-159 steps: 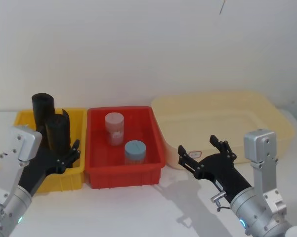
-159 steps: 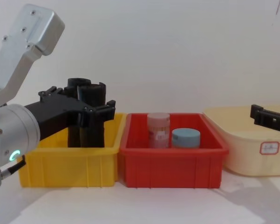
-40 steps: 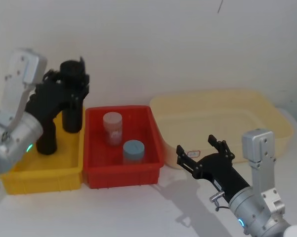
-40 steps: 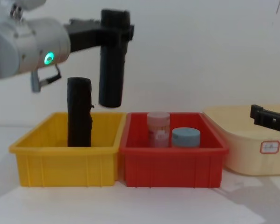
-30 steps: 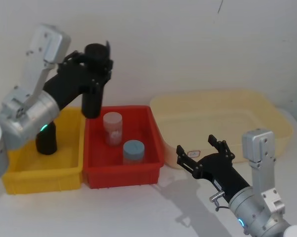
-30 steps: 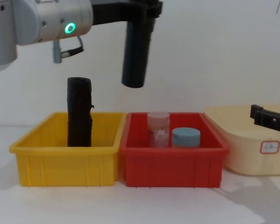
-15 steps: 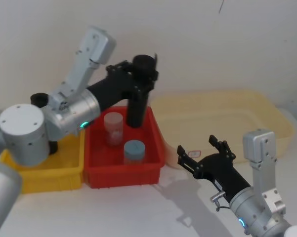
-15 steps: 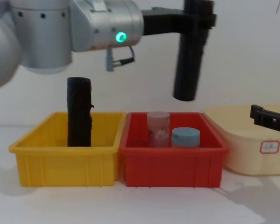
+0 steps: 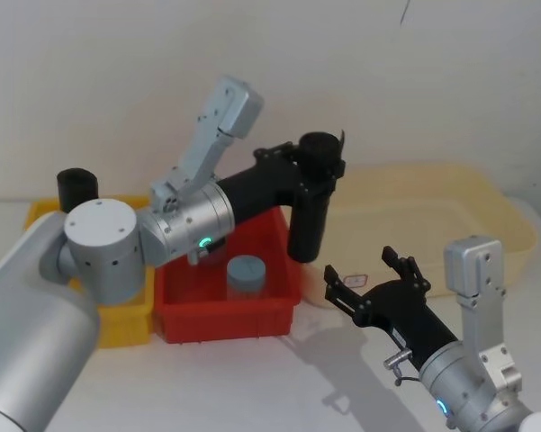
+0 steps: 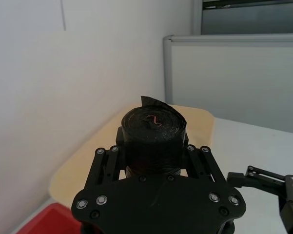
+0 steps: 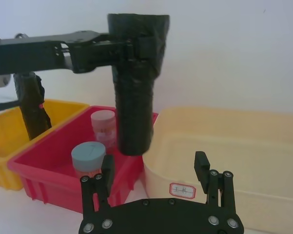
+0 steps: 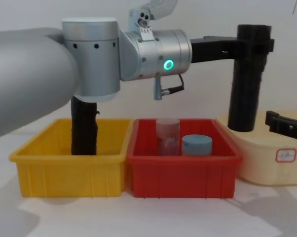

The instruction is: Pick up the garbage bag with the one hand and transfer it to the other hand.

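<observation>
two bags, seemingly two jars, three bins

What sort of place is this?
Probably a robot test lab: a white table against a plain wall, with a yellow bin, a red bin and a cream tub in a row. The left gripper holds a black roll above them; the right gripper sits open nearby.

The left pincer grips the garbage bag near its top, upright in the air above the red bin's right edge. The right pincer gapes open lower down.
</observation>
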Robot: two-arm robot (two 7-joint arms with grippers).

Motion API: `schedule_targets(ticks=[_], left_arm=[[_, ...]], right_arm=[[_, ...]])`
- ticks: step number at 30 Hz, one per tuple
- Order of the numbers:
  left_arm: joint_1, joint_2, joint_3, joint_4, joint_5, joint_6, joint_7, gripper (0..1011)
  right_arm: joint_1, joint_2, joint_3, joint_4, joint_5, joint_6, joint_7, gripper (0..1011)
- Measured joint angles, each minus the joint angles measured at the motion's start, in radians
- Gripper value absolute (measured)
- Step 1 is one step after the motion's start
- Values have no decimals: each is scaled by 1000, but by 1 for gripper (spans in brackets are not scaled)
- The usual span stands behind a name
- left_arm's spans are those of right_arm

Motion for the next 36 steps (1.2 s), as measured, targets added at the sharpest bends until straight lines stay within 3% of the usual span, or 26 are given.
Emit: schedule_targets(ticks=[17, 36], left_arm=[[-26, -37, 21, 74, -38, -25, -47, 543], [-32, -46, 26, 89, -48, -30, -58, 543]], right_arm=[[2, -8, -3, 4, -7, 0, -6, 1000], [98, -106, -42, 119, -90, 1, -90, 1000]])
